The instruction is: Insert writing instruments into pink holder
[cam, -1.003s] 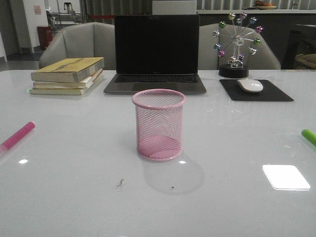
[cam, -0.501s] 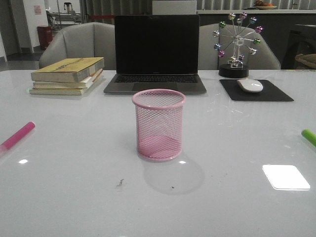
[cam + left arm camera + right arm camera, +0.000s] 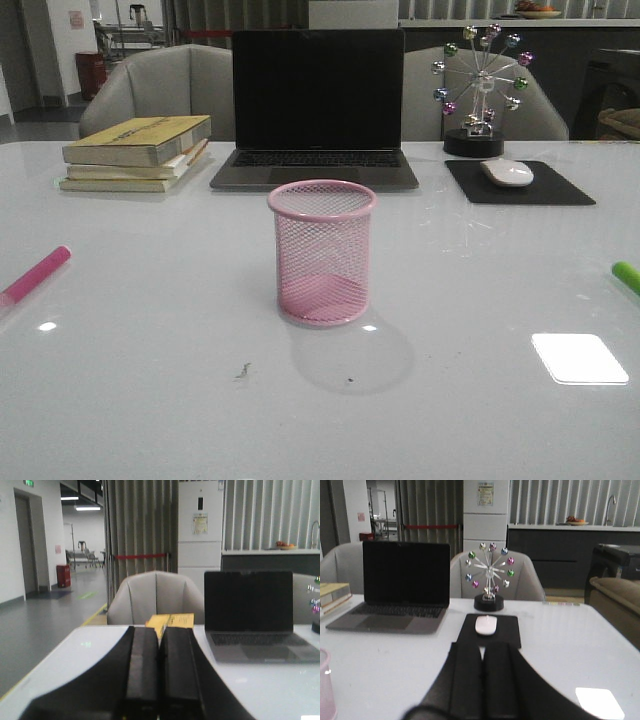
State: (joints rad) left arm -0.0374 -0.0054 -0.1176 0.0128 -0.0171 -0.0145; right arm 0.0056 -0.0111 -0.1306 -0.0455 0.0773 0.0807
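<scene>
The pink holder (image 3: 322, 252) stands upright and empty at the middle of the table; its edge (image 3: 325, 685) also shows in the right wrist view. A pink marker (image 3: 35, 274) lies flat at the table's far left edge. At the far right edge lies a green marker (image 3: 626, 275), partly cut off by the frame. Neither gripper appears in the front view. My left gripper (image 3: 159, 630) is shut with nothing between its fingers, above the table's left side. My right gripper (image 3: 481, 647) is likewise shut and empty, pointing toward the mouse.
A laptop (image 3: 317, 105) stands open behind the holder. A stack of books (image 3: 138, 152) lies at the back left. At the back right are a mouse (image 3: 507, 172) on a black pad (image 3: 520, 185) and a ferris-wheel ornament (image 3: 480, 90). Chairs stand behind the table.
</scene>
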